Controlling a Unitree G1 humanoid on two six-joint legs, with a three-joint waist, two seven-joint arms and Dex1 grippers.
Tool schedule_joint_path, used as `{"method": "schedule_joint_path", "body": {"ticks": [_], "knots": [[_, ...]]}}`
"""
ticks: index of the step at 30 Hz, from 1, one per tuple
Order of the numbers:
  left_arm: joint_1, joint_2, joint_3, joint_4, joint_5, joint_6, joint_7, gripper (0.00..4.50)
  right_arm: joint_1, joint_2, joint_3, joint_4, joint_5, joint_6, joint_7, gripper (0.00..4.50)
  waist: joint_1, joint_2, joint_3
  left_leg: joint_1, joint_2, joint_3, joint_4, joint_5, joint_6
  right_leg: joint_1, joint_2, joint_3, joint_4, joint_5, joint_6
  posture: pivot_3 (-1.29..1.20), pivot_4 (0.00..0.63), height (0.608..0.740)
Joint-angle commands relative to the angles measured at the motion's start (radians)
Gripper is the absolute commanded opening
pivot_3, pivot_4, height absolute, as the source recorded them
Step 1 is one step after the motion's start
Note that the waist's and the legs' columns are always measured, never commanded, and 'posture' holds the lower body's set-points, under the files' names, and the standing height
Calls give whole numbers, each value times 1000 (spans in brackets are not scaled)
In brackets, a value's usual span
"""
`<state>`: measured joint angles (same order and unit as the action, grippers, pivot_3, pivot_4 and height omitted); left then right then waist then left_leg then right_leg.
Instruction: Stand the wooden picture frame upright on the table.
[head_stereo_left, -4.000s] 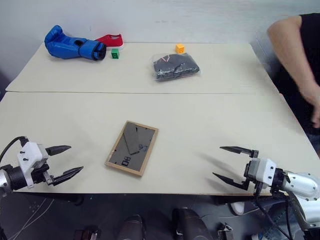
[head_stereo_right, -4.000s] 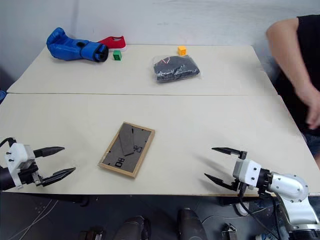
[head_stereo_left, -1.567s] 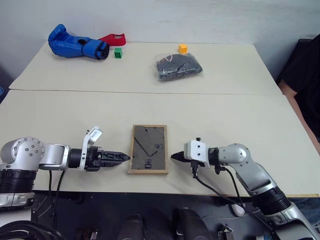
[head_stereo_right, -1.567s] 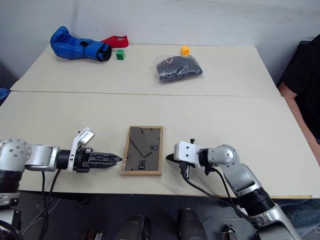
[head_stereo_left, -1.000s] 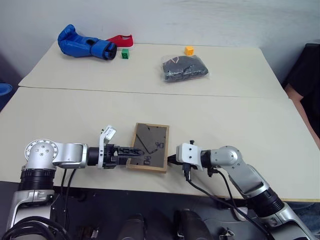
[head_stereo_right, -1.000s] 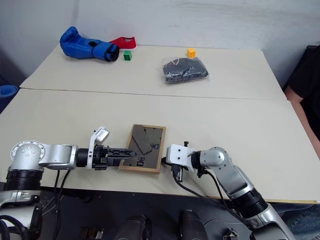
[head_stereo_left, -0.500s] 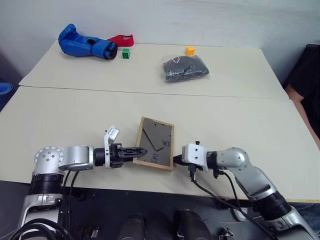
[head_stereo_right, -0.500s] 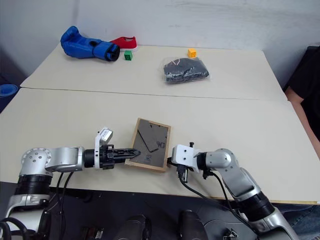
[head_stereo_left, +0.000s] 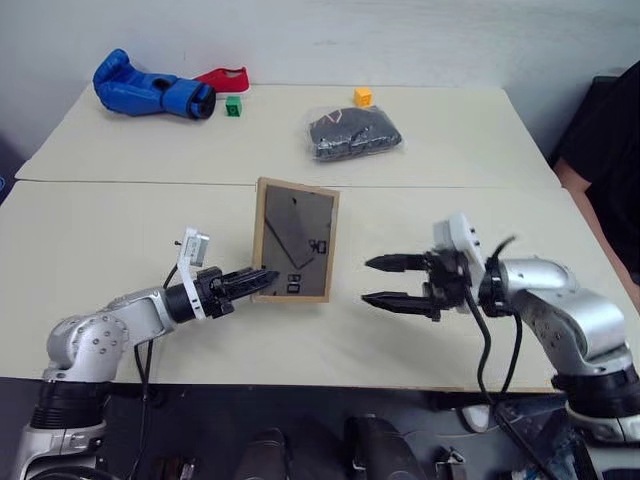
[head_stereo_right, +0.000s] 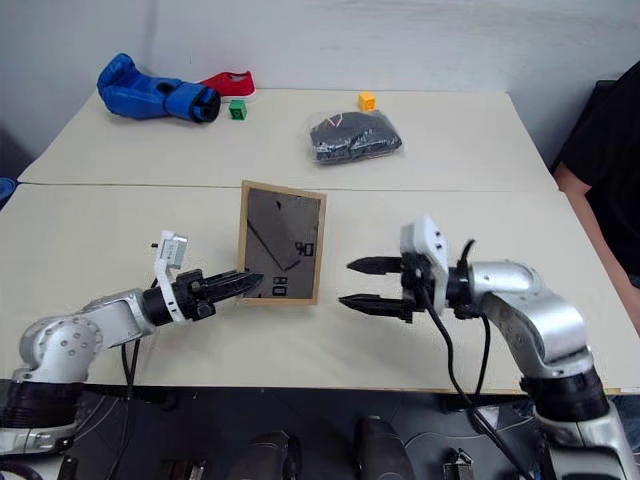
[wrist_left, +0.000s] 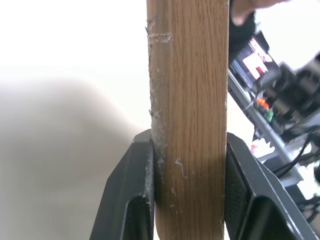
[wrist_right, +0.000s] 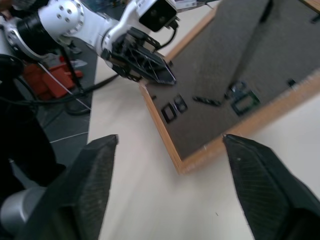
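Though upright, wooden picture frame (head_stereo_left: 295, 241) back-facing.

Behind the one wooden picture frame (head_stereo_left: 295, 240): one blue boxing glove (head_stereo_left: 150, 86), one red shoe (head_stereo_left: 222, 77), two small cubes, green (head_stereo_left: 232, 105) and orange (head_stereo_left: 362, 96), one bagged dark bundle (head_stereo_left: 352, 134).

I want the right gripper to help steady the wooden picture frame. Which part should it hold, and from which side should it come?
Probably the free long edge of the wooden picture frame, approached level from the robot's right. The frame is upright, its grey back facing the robot; the left gripper already clamps the opposite edge low, and the right gripper is open beside it.
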<state>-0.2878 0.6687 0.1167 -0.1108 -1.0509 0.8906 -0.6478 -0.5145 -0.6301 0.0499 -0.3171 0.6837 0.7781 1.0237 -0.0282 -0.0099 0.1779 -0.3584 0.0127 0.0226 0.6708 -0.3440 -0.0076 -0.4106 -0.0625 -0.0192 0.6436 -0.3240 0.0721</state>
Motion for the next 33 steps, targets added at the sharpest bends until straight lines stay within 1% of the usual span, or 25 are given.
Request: {"method": "schedule_joint_path", "body": {"ticks": [1,5,9,11,14,18,24,27,33], "knots": [[11,-11,-14,-68,51,-58,-84,1253,-98,78,39,42,20,58,-62,4469,-1,0,0,-1,0,1,0,0,0,-1,0,1,0,0,0,0,150,740],[29,-19,-23,-84,93,-74,-129,1253,-173,122,81,136,-48,11,-66,4469,2,0,0,-3,0,0,-2,1,1,-3,0,0,-1,0,0,0,150,740],[43,-46,-23,-95,120,-91,-139,1253,-255,201,135,250,-108,-28,-72,4469,-1,0,0,-6,-1,0,-1,1,2,-5,-1,0,-1,0,1,0,150,740],[42,-56,-20,-95,131,-90,-141,1253,-260,224,149,265,-122,-36,-67,4469,-1,0,0,-6,-1,0,-2,1,2,-6,-1,0,0,0,1,0,150,740],[39,-69,-10,-96,133,-76,-136,1253,-249,236,149,228,-88,-11,-41,4469,-1,0,0,-8,-1,0,-1,1,2,-7,-1,-1,1,0,1,0,150,740],[30,-85,10,-85,125,-65,-124,1253,-234,221,146,166,-37,32,9,4469,1,0,0,-10,-1,-2,1,1,2,-7,-1,-2,1,1,1,0,150,740],[24,-109,38,-72,111,-47,-115,1253,-215,182,128,139,-41,25,40,4469,0,0,0,-11,-1,-2,2,1,2,-8,-1,-2,1,1,1,0,150,740],[18,-117,65,-61,78,-17,-113,1253,-194,151,123,111,-44,-10,77,4469,0,0,0,-11,-1,-2,1,1,2,-8,-1,-2,1,1,1,0,150,740],[7,-117,110,-40,29,45,-113,1253,-124,94,127,54,-86,-193,192,4469,0,0,0,-11,-1,-2,1,1,2,-8,-1,-2,0,1,1,0,150,740]]}}
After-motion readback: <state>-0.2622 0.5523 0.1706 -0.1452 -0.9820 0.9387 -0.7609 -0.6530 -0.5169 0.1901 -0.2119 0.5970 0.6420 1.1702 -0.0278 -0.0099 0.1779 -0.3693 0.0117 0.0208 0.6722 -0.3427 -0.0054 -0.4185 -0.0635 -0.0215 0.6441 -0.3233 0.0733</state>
